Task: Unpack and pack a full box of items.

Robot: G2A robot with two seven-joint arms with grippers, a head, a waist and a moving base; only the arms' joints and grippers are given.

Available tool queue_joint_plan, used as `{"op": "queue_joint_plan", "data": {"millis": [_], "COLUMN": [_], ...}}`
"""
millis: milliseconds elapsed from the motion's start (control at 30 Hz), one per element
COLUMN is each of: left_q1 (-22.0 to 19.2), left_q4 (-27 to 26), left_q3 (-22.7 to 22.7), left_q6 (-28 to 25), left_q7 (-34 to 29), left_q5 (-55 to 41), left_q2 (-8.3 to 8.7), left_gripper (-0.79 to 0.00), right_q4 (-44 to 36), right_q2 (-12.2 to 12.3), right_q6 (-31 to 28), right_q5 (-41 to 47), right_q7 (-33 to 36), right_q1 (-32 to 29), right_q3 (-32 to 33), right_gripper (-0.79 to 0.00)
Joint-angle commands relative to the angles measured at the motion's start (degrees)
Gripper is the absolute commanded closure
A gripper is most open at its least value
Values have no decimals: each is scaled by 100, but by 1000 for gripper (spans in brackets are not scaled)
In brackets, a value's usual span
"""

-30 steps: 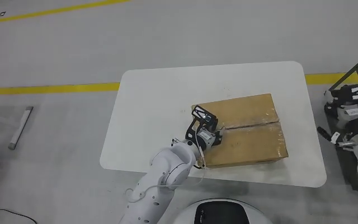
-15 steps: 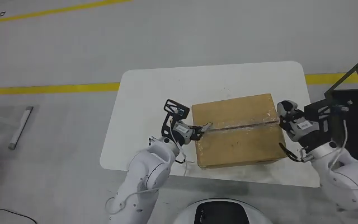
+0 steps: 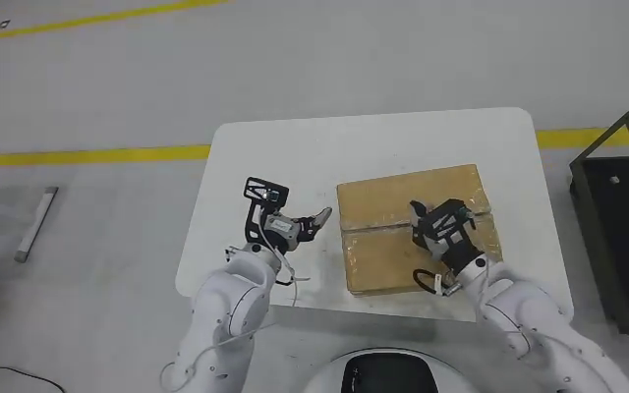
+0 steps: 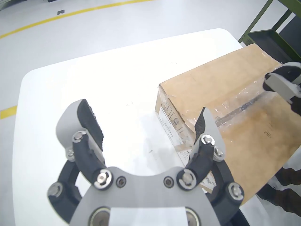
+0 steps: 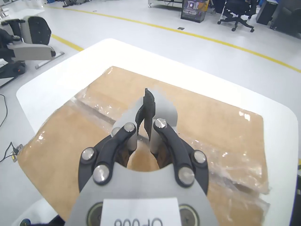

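A big brown cardboard box (image 3: 418, 231) sits on the white table (image 3: 275, 177), over on the robot's right side. Its top flaps are down. Shiny clear tape (image 5: 94, 111) runs along the crack where the two flaps meet, and it looks wrinkly and bumpy.

The short end of the box that faces the left claw has a white label (image 4: 169, 118) stuck on it. The label has tiny black print and some little square signs, but they are too small to read.

The left claw (image 4: 143, 109) is over the bare table, just beside that end of the box. Its two fingers are spread wide apart and there is nothing between them. The black pads (image 4: 90, 118) on the inside look rough. A plain white sticker (image 4: 147, 216) with no writing that I can see sits on its grey plate.

The right claw (image 5: 149, 99) is above the top of the box, close to the taped crack. Its two fingers are pressed together and they hold nothing. I cannot tell if the tips touch the box. A white sticker (image 5: 138, 211) on this claw has a few dark letters on it, and the bottom of them is cut off.

A yellow line (image 3: 98, 155) is painted on the grey floor behind the table. A dark green rack (image 3: 600, 206) stands off to the right of the table.
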Motion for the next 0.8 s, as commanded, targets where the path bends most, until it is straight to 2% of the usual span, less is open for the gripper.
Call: {"op": "queue_joint_plan", "data": {"millis": [0, 233, 400, 567, 767], "left_q1": [-12, -86, -174, -203, -228], "left_q4": [15, 97, 147, 181, 222], "left_q3": [38, 115, 161, 186, 234], "left_q6": [6, -31, -53, -58, -68], "left_q7": [12, 14, 11, 18, 24], "left_q5": [11, 6, 5, -7, -8], "left_q2": [-1, 1, 1, 4, 6], "left_gripper": [-785, -785, -785, -785, -785], "right_q4": [113, 243, -71, -47, 118], "right_q2": [-16, -51, -51, -29, -32], "right_q6": [40, 75, 237, 282, 182], "right_q5": [-1, 58, 108, -173, -453], "right_q7": [71, 155, -6, 57, -87], "right_q1": [44, 83, -13, -226, -374], "right_q3": [-44, -47, 248, 500, 488], "right_gripper": [0, 0, 0, 0, 0]}}
